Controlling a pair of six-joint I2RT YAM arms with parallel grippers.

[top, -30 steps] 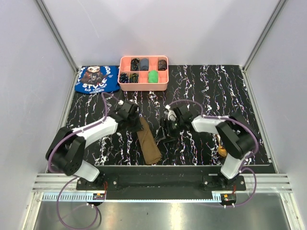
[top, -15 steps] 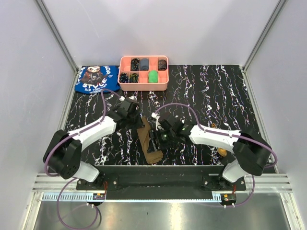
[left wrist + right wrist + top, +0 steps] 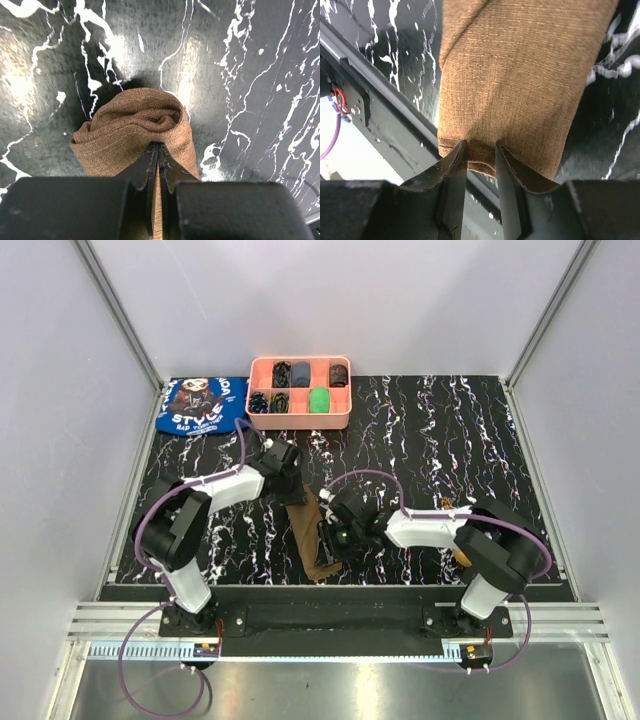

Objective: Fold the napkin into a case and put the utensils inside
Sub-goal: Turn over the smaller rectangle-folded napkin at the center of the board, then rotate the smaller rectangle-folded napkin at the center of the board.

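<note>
Two claws are at the napkin (image 3: 308,530), a narrow folded strip on the dark surface (image 3: 450,440) in the top view, left claw (image 3: 287,483) at its far end, right claw (image 3: 330,537) at its near half, while the pink tray (image 3: 298,422) behind holds only small dark items (image 3: 283,371) and one green piece (image 3: 319,400) in its compartments. In the left wrist view the left claw (image 3: 158,150) is pressed together on the bunched far end. In the right wrist view the right claw (image 3: 480,150) is part open at a stitched hem; I judge both should move together and low, without pulling the layers open.
</note>
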